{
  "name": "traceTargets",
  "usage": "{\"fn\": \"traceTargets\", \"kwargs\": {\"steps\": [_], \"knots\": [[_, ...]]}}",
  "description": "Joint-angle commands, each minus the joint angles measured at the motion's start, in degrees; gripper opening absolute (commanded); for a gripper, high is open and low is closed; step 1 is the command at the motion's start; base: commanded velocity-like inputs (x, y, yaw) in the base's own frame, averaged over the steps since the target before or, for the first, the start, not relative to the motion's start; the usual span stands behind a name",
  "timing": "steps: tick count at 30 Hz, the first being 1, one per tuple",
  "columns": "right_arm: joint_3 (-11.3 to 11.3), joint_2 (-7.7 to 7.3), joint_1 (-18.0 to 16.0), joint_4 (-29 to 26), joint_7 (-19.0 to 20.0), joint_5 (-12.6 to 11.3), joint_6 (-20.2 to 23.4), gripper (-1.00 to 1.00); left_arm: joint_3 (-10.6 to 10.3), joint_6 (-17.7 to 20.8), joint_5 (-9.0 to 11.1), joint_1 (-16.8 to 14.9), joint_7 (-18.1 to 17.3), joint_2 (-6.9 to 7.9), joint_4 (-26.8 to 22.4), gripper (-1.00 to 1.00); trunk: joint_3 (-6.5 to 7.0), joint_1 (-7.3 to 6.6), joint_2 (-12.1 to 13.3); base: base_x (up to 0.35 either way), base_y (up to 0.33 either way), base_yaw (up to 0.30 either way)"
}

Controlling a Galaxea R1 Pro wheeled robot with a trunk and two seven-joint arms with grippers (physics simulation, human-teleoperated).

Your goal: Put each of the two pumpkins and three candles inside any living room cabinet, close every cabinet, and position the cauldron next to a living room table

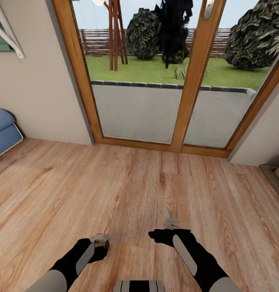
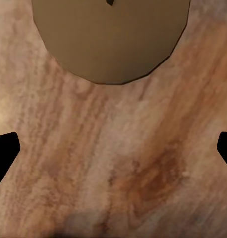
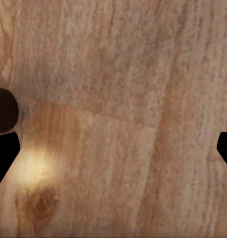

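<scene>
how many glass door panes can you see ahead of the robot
2: a wide left pane and a narrower right pane, split by a wooden post. Any further panes past the frame's edge may be hidden.

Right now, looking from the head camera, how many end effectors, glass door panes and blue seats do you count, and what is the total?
End effectors: 2 (left end effector, right end effector)
Glass door panes: 2 (left pane, right pane)
Blue seat: 1
Total: 5
</scene>
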Motion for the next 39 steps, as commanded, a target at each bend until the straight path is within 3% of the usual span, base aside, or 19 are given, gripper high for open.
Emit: {"fn": "traceTargets", "kwargs": {"steps": [1,39], "knots": [[0.12,-0.02,-0.03,-0.08,-0.56,-0.61,0.15,1.0,-0.35,0.15,0.61,-0.02,0.51,0.05,-0.1,1.0,-0.04,-0.01,-0.02,0.0,0.0,0.0],[0.12,-0.02,-0.06,-0.14,-0.51,-0.61,0.2,1.0,-0.35,0.15,0.57,-0.02,0.44,0.4,-0.12,1.0,-0.04,-0.01,-0.02,0.079,0.016,0.0]]}}
